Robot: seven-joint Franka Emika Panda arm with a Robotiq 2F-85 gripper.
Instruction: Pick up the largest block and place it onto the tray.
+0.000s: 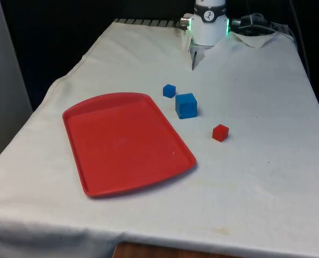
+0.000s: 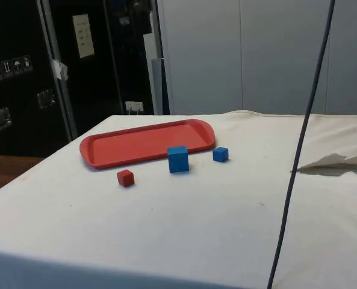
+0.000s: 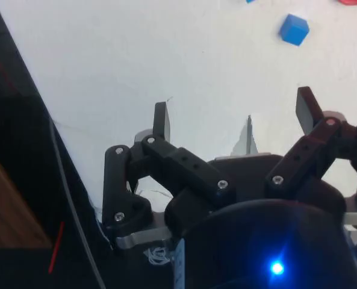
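Tool (image 3: 235, 117) fingers spread w/ nothing between; large blue cube (image 1: 186, 105) beside flat red tray (image 1: 89, 183).

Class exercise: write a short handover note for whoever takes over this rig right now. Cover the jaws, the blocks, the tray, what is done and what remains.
Gripper: jaws open, holding nothing, above the cloth well away from the blocks.
Large blue block sits on the cloth just off the red tray, between the small blue block and the small red block.
Done: nothing yet.
Left: grasp the large blue block and place it on the tray.
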